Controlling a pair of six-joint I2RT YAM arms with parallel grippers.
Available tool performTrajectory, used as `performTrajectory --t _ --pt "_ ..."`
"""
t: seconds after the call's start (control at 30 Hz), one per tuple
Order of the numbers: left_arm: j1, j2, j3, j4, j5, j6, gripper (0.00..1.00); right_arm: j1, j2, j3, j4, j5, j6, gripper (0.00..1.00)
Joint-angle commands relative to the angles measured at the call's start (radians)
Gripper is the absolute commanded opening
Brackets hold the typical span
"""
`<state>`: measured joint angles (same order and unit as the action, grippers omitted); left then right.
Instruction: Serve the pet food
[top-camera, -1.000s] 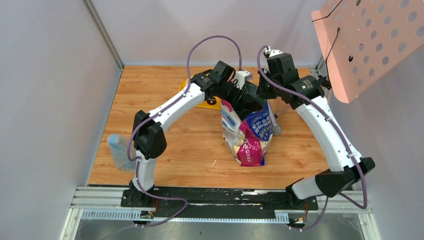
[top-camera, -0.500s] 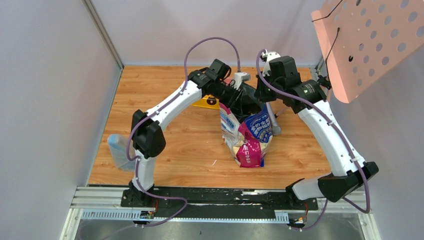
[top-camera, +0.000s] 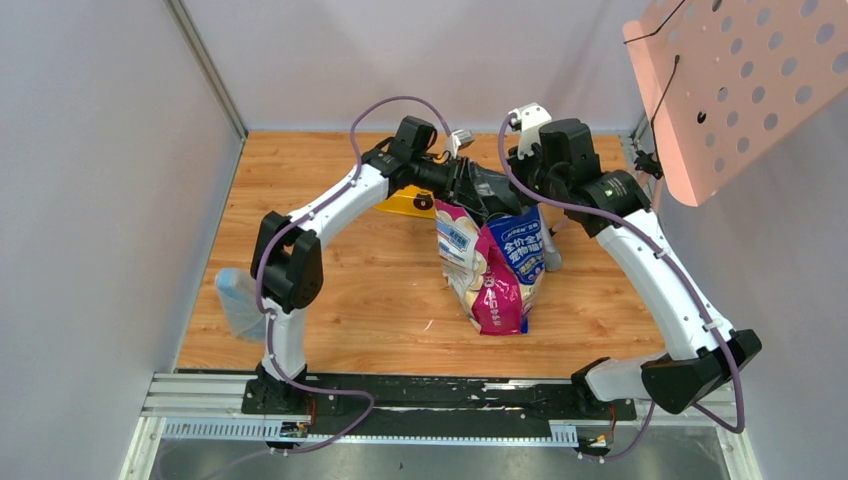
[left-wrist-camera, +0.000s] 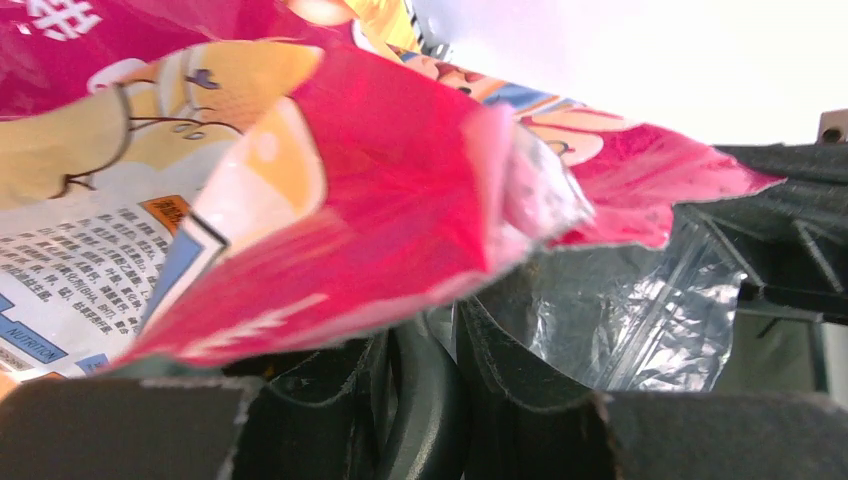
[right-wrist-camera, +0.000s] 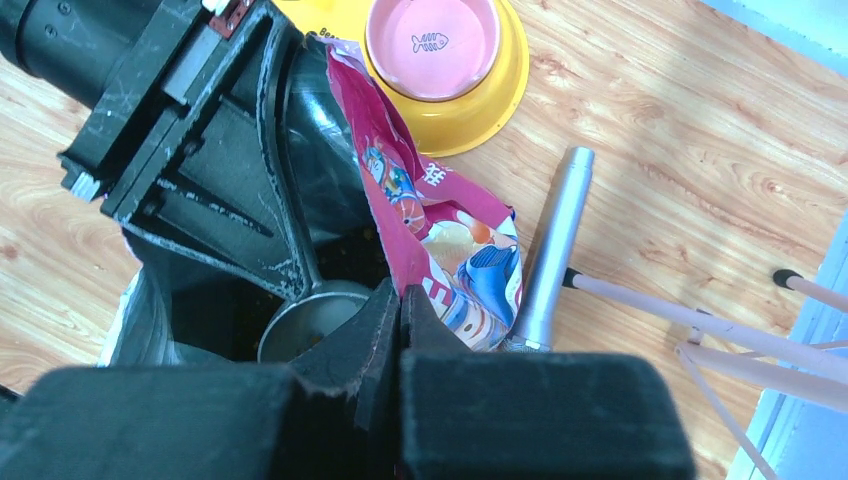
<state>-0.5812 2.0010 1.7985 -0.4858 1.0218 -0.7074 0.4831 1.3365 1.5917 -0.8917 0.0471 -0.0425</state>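
Bag (top-camera: 490, 270) stands upright mid-bench (top-camera: 330, 290), mouth open. We note the right tool (right-wrist-camera: 398, 300) clenched on the bag's pink rim. Left tool (right-wrist-camera: 300, 280) reaches down into the mouth, grasping the thin stem of the scoop (right-wrist-camera: 312, 315). Pet food (right-wrist-camera: 318, 333) sits inside the bag, some in the scoop's cup. Yellow bowl (right-wrist-camera: 432, 40) lies just behind the bag.

— Operator, you wanted the first entry?
— Pet food (right-wrist-camera: 355, 245): small dark brown dry pellets, loose. You'll find them deep inside the open mouth of the upright printed bag (right-wrist-camera: 440, 230), mostly in shadow.
— A second lot for you to list?
— Yes: a few brownish grains in the bowl of the scoop (right-wrist-camera: 305, 312), itself inside the bag mouth. Quantity: you can't tell.
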Motion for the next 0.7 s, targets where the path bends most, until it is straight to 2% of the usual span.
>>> performTrajectory --t 0.0,0.27,0.47,0.67 --pt "0.068 -0.068 -0.032 0.119 0.079 -0.254 0.00 0.002 -0.015 0.067 0.064 0.054 -0.068 0.00" --pt "0.134 -0.132 0.076 -0.022 -0.053 -0.105 0.00 0.002 -0.048 0.033 0.102 0.062 -0.126 0.00" --pt "0.151 -0.166 0.115 -0.059 -0.069 -0.034 0.00 0.002 -0.072 0.016 0.124 0.080 -0.147 0.00" --pt "0.207 -0.199 0.075 -0.051 -0.044 -0.021 0.00 0.002 -0.075 0.016 0.126 0.108 -0.174 0.00"
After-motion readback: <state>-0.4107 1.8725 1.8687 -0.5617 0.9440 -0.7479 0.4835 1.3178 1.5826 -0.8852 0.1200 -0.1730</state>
